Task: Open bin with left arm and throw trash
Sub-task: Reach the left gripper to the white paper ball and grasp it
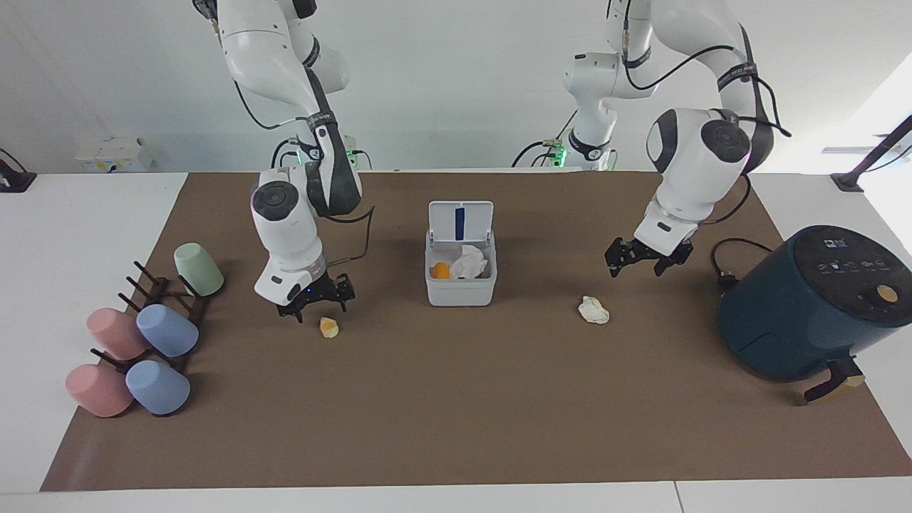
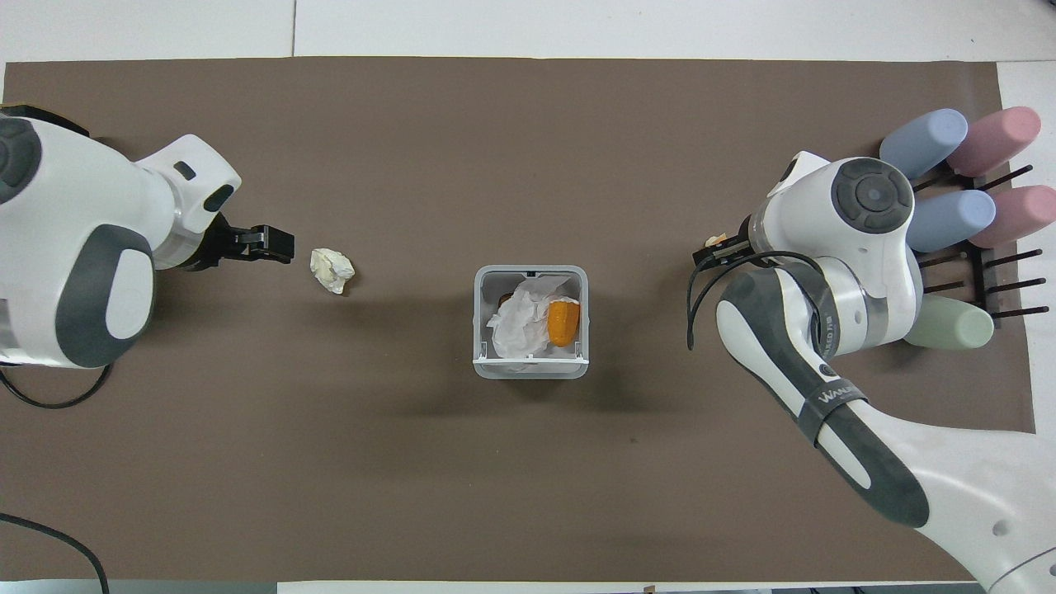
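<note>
The bin (image 1: 460,288) stands mid-table with its lid (image 1: 460,221) hinged up; inside lie an orange wedge (image 1: 441,270) and white paper (image 1: 470,262). The overhead view shows the bin (image 2: 480,323), the wedge (image 2: 563,322) and the paper (image 2: 518,322) too. A yellow-orange lump (image 1: 328,327) lies toward the right arm's end. My right gripper (image 1: 313,308) is open and empty, low beside it; overhead (image 2: 716,249) it nearly hides the lump. A crumpled white wad (image 1: 593,310) (image 2: 332,270) lies toward the left arm's end. My left gripper (image 1: 636,263) (image 2: 276,244) is open and empty, well above the mat beside the wad.
A dark teal air fryer (image 1: 812,306) with its cord (image 1: 727,263) stands at the left arm's end. A rack of pastel cups (image 1: 142,335) (image 2: 949,223) sits at the right arm's end. A brown mat (image 1: 456,413) covers the table.
</note>
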`<state>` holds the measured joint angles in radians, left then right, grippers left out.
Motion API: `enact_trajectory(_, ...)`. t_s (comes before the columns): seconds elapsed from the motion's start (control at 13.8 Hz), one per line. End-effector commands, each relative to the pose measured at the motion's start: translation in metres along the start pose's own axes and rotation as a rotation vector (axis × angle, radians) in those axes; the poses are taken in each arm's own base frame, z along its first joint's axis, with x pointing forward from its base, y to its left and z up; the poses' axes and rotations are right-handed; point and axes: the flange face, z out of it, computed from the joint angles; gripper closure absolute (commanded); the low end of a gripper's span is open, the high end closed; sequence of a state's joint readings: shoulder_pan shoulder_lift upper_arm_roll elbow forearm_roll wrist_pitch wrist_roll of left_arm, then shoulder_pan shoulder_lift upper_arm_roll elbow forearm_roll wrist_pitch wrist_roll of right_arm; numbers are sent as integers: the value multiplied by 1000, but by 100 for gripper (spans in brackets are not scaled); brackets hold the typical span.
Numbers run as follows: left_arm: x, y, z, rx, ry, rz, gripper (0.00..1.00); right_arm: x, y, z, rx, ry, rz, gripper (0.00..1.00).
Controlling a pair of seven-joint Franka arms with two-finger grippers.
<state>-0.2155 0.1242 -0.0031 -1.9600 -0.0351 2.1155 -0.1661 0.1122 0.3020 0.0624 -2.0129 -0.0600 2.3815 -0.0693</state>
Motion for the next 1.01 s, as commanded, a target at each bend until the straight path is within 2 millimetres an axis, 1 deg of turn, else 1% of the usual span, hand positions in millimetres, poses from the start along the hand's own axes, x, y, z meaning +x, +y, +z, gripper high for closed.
enact_trajectory(0.0,1,9,38,8,41,-43,0,-7,5,14,-3,35,-54,12)
enact_trajectory(0.07,-2,8,50,4,61,-50,0,-7,6,15,-3,35,-55,13)
enact_trajectory(0.22,-3,8,72,-3,88,-73,0,-7,3,16,-1,33,-56,22)
enact_trajectory(0.29,0,12,88,-5,91,-107,0,-6,4,15,-2,35,-54,27)
enact_trajectory(0.36,-1,23,103,-9,97,-114,0,-6,4,15,-2,35,-56,36)
enact_trajectory(0.43,-4,24,110,-8,91,-116,8,-7,3,16,-2,33,-57,50)
enact_trajectory(0.51,-7,24,110,-3,75,-125,58,-7,3,16,-2,32,-59,62)
enact_trajectory(0.58,-10,25,111,2,52,-157,100,-6,3,16,-1,32,-59,69)
enact_trajectory(0.65,-13,30,110,3,44,-185,100,-7,3,16,-2,30,-59,73)
enact_trajectory(0.72,-14,38,103,-2,54,-200,100,-7,3,16,-1,29,-57,74)
enact_trajectory(0.8,-14,39,92,-8,69,-208,100,-7,3,16,-1,26,-57,74)
enact_trajectory(0.94,-14,42,61,-21,97,-208,100,-6,3,14,-2,24,-58,74)
